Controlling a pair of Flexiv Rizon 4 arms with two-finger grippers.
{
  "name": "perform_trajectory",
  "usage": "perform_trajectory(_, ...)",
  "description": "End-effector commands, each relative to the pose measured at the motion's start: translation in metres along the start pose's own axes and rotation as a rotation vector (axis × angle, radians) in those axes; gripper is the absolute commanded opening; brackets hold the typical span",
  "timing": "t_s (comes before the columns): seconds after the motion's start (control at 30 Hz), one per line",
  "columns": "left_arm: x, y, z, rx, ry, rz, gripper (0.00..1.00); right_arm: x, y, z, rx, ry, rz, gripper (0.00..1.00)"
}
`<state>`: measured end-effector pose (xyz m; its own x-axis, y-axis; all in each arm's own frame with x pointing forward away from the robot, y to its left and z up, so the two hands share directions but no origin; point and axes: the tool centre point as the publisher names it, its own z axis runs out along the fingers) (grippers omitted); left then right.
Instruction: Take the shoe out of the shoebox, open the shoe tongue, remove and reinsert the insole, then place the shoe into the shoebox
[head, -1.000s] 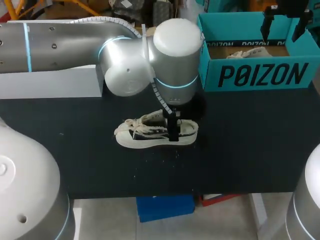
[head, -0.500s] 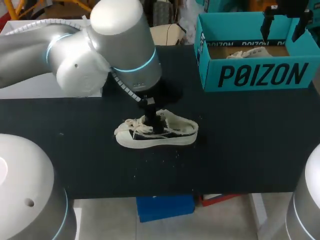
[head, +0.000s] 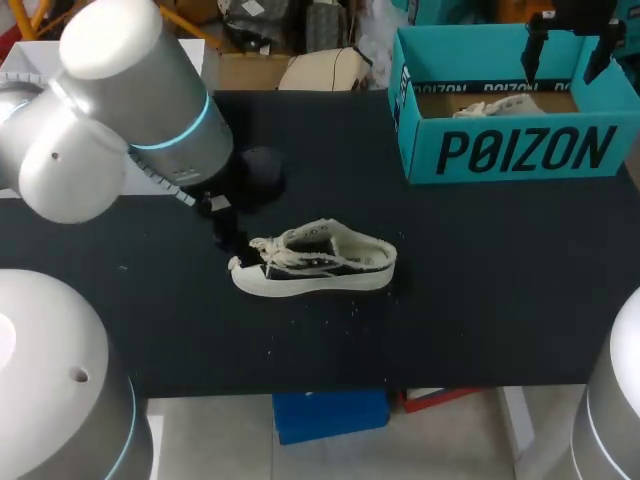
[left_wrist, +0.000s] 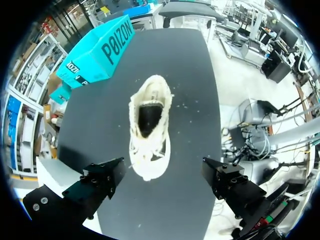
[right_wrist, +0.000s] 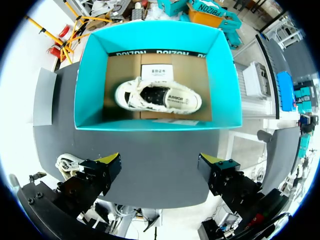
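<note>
Standing on its sole near the middle of the black table: one low cream canvas shoe, toe to the left, heel to the right, laces loose over the front, collar open on a dark interior. Left gripper: hanging just left of the toe and a little to the far side, holding nothing. In its own wrist view the left gripper has its fingers spread wide, the shoe lying ahead of them toe-first, the toe about level with the fingertips and touching neither. Shoebox: teal, lidless, at the far right of the table, well apart from the shoe, its brown card floor showing. Contents: a second shoe of the same cream kind, lying along the floor of the box beside a white card. Right gripper: hanging over the far side of the shoebox, empty. From its wrist view the right gripper shows yellow-tipped fingers set wide apart, the open shoebox directly ahead with the second shoe inside.
</note>
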<state>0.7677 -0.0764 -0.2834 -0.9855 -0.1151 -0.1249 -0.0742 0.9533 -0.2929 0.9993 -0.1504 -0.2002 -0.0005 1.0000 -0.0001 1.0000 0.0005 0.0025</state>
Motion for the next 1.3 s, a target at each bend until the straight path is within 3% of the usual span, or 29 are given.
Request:
perform_trajectory(0.03,-0.006,0.034,-0.004,0.218,0.005,0.005,1.0,0.0,0.0,0.0,0.001,0.0,0.0,1.0)
perform_trajectory(0.2,-0.019,0.045,-0.005,0.215,0.009,0.018,1.0,0.0,0.0,0.0,0.001,0.0,0.0,1.0)
perform_trajectory(0.5,-0.019,0.045,-0.005,0.215,0.009,0.018,1.0,0.0,0.0,0.0,0.001,0.0,0.0,1.0)
perform_trajectory(0.57,-0.019,0.045,-0.005,0.215,0.009,0.018,1.0,0.03,0.005,-0.014,-0.094,0.04,-0.218,1.0)
perform_trajectory(0.63,-0.019,0.045,-0.005,0.215,0.009,0.018,1.0,0.054,-0.007,-0.02,-0.155,0.01,-0.473,1.0)
perform_trajectory(0.7,-0.019,0.045,-0.005,0.215,0.009,0.018,1.0,0.071,-0.028,-0.022,-0.2,0.023,-0.627,1.0)
perform_trajectory(0.8,-0.019,0.045,-0.005,0.215,0.009,0.018,1.0,0.092,-0.07,-0.009,-0.324,-0.175,-0.989,1.0)
perform_trajectory(1.3,-0.019,0.045,-0.005,0.215,0.009,0.018,1.0,0.092,-0.07,-0.009,-0.324,-0.175,-0.989,1.0)
